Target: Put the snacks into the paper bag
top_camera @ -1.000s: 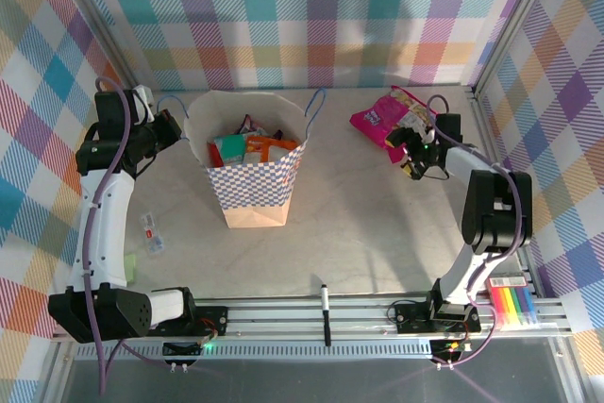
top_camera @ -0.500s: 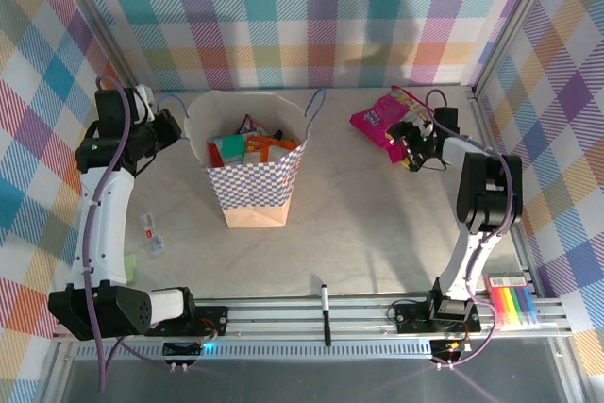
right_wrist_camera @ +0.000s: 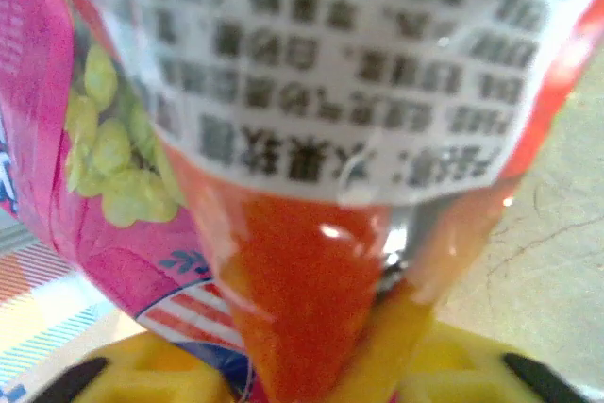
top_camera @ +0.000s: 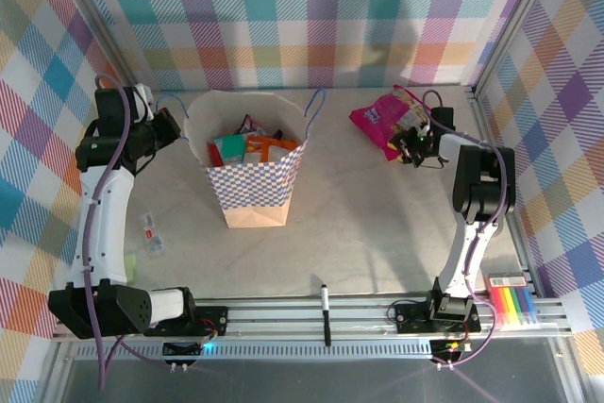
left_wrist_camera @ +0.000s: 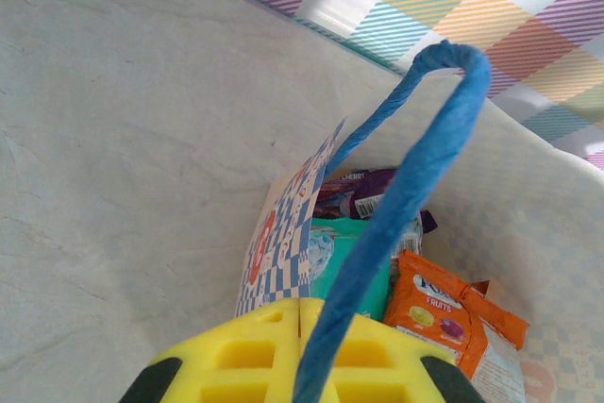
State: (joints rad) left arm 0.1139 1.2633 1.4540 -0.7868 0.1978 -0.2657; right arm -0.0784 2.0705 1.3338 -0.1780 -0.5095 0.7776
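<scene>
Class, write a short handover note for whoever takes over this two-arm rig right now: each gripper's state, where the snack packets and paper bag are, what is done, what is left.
Left gripper: shut on the thin blue cord handle of the bag.
Right gripper: closing on the edge of the shiny pink snack packet.
Tan paper bag with blue-and-white checked sides: upright and open, between the arms.
Done: the teal packet, orange packet and purple packet are inside it.
Left: the pink snack packet, to the right of the bag.
</scene>
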